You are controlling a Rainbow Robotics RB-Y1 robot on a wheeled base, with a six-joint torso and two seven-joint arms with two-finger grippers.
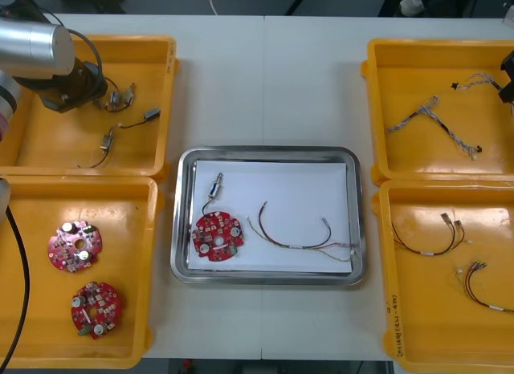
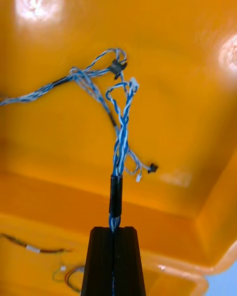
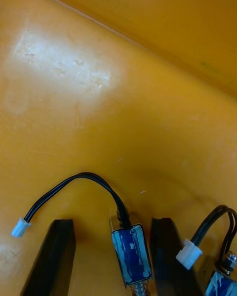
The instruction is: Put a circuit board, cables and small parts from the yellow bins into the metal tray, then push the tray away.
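Observation:
My right gripper (image 2: 114, 229) is shut on one end of a twisted blue and white cable (image 2: 121, 128), which hangs over the far right yellow bin (image 1: 374, 109). In the front view this gripper (image 1: 507, 77) sits at the bin's right edge, with the cable (image 1: 480, 82) beside it. My left gripper (image 3: 112, 222) is open low in the far left yellow bin (image 1: 165, 53), its fingers (image 3: 61, 256) either side of a small metal part (image 3: 131, 254) with a black lead. The metal tray (image 1: 265, 152) holds a red circuit board (image 1: 218, 236), a small metal part (image 1: 215, 186) and a red and yellow cable (image 1: 297, 233).
Another blue and white cable (image 1: 434, 117) lies in the far right bin. More small metal parts (image 1: 151, 114) lie in the far left bin. Two circuit boards (image 1: 75, 245) sit in the near left bin, and red and yellow cables (image 1: 426, 237) in the near right bin.

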